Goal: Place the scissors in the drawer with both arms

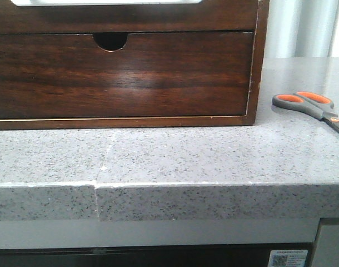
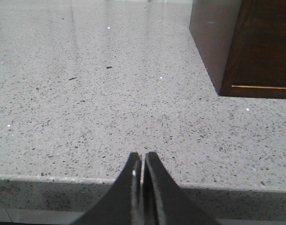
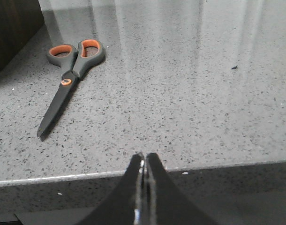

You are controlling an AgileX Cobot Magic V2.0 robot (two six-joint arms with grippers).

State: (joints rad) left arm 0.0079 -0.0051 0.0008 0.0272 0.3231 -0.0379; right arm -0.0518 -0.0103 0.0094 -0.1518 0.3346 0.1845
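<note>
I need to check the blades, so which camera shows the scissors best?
The right wrist view: the grey-handled, orange-lined scissors lie whole on the speckled stone counter. The front view cuts off the blades; the left wrist view shows none.

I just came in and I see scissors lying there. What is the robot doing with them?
Nothing is being handled yet. The scissors lie closed and flat on the grey stone counter, to the right of the wooden drawer box. The drawer in front is shut. Both robot hands, the left hand and the right hand, are shut and empty near the counter's front edge. The right one faces the scissors.
</note>
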